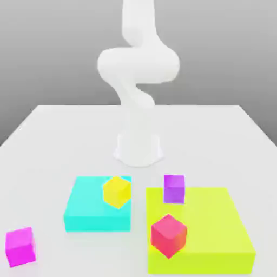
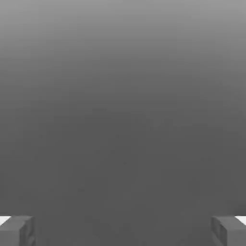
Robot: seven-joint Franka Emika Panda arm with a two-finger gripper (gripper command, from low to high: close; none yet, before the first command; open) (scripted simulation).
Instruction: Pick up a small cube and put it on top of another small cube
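The arm's base (image 1: 139, 149) stands at the middle of the surface (image 1: 48, 140). Nearer the front edge lie two flat slabs side by side. One slab (image 1: 89, 213) carries a cube (image 1: 117, 191); the other slab (image 1: 216, 227) carries a second cube (image 1: 169, 235) at its front, a third cube (image 1: 174, 188) at its back corner. The small cube (image 1: 20, 246) sits alone by the surface's front corner, at the exterior view's left.

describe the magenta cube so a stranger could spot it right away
Start at the white table and find the flat cyan slab. Off the slab's near corner, toward the exterior view's left, the magenta cube sits alone on bare tabletop; the other small cubes rest on or beside slabs.
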